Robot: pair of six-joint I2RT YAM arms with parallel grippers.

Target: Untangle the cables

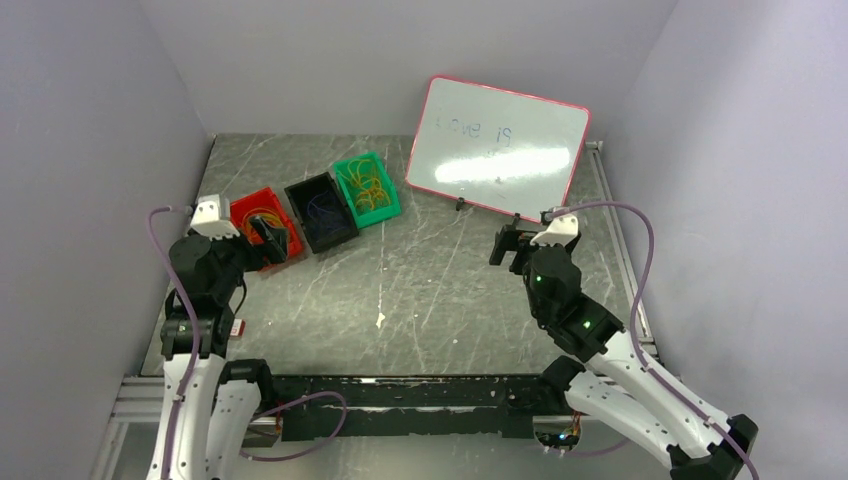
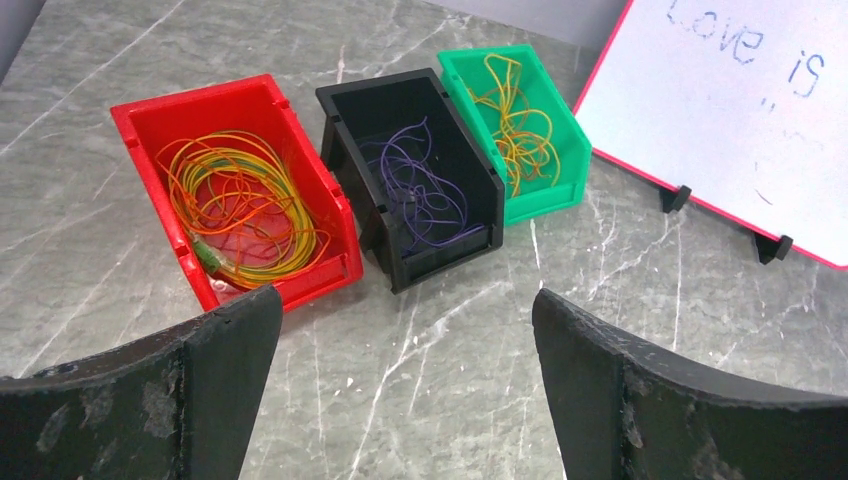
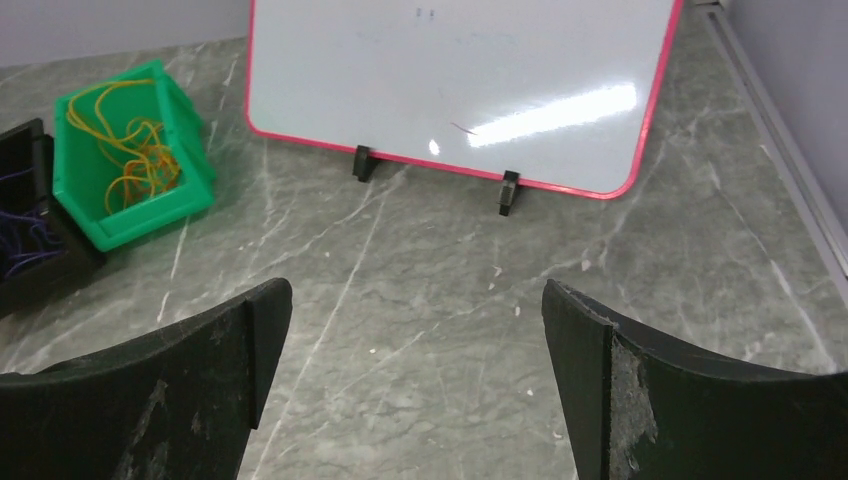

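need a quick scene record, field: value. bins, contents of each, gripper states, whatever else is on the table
bins: red bin, black bin, green bin, in a row on the table
red bin contents: yellow-orange cables, loosely coiled
black bin contents: purple cables, tangled
green bin contents: orange-yellow cables, tangled
left gripper: open, empty, near the red bin
right gripper: open, empty, in front of the whiteboard
cables outside bins: none visible

bright overhead light glares off the whiteboard (image 1: 498,147); pictures sharp.
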